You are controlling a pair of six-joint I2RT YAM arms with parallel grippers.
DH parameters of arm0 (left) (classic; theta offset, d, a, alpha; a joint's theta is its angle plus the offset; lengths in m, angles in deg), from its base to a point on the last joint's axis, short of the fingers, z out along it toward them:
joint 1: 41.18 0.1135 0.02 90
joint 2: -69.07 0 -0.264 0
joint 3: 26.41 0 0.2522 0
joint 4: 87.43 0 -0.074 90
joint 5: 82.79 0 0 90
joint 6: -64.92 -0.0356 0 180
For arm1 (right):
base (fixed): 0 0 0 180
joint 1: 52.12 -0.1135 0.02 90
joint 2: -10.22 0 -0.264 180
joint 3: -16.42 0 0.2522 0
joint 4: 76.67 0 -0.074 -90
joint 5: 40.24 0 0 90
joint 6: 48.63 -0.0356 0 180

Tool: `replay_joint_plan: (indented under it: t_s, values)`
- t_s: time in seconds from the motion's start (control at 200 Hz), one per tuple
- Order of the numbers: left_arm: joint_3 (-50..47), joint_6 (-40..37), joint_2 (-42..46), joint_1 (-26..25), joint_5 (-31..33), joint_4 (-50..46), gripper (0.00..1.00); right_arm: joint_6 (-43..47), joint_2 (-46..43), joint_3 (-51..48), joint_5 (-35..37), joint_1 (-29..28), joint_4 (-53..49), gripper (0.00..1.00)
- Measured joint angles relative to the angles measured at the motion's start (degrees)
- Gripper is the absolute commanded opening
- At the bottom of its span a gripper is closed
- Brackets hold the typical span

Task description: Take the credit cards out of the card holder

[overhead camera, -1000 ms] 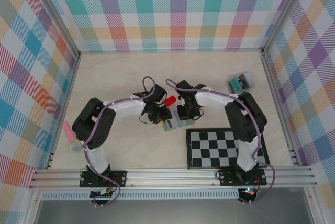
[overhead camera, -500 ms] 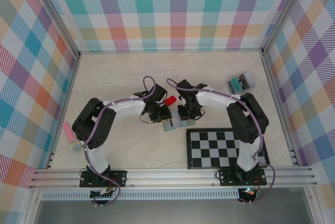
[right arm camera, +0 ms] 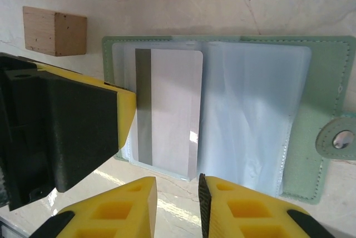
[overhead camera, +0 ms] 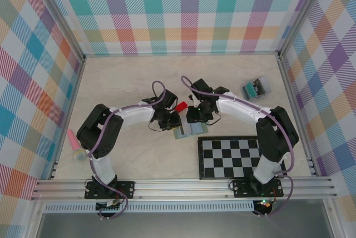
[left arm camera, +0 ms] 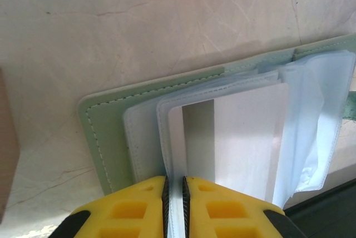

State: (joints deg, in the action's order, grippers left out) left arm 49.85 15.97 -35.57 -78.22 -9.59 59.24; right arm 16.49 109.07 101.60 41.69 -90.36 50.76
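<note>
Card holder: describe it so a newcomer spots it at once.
Find the black-and-white checkerboard in the top view's lower right; the card holder lies just off its far-left corner. It is the flat sage-green wallet opened on clear sleeves with a white, grey-striped card, unlike the red block and wooden cube beside it.
</note>
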Motion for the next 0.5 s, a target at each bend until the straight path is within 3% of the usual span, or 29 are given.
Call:
replay_joint_plan:
  t_s: [0.5]
  values:
    - [0.0, 0.0, -0.7, 0.0, 0.4, -0.4, 0.13, 0.5, 8.6, -0.6, -8.4, 3.9, 3.3, 0.18]
